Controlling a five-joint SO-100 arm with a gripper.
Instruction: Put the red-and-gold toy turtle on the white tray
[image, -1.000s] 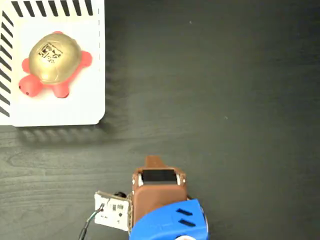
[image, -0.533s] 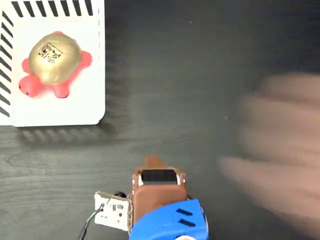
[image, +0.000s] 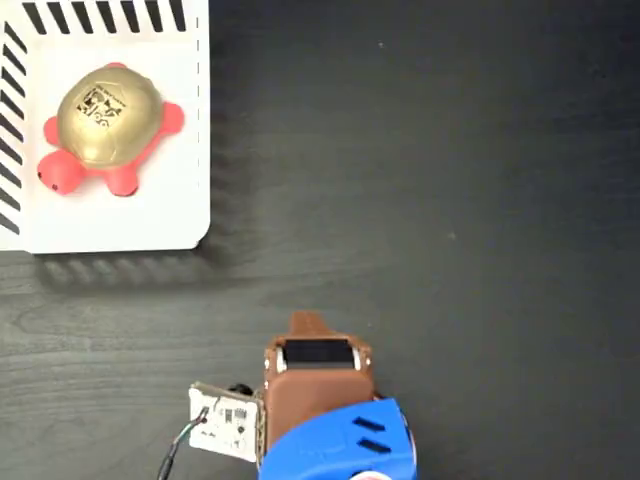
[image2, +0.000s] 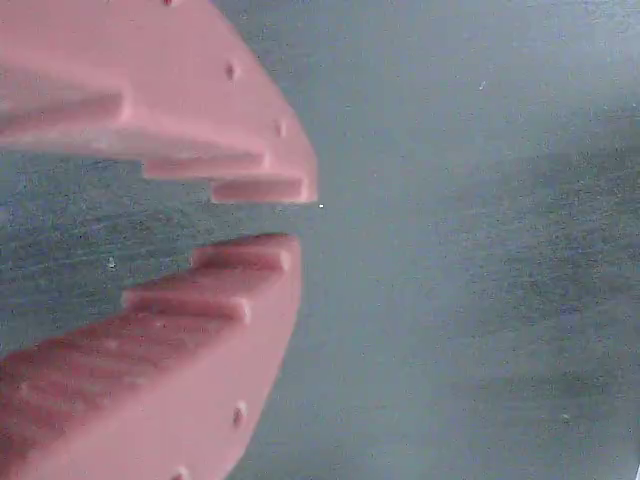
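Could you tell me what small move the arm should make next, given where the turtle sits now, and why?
Probably none beyond holding its pulled-back pose: the red-and-gold toy turtle already rests fully on the white tray at the fixed view's upper left. The gripper is far from it at the bottom edge, its fingers slightly apart over bare dark table, holding nothing.

In the fixed view the tray (image: 170, 215) lies at the tabletop's (image: 450, 180) top-left corner, running off the top and left edges. The turtle (image: 103, 128) sits on the tray, in its upper part. The arm (image: 320, 410) stands at the bottom edge, near the middle, well apart from the tray. In the wrist view the tool (image2: 300, 218) hangs over bare tabletop.
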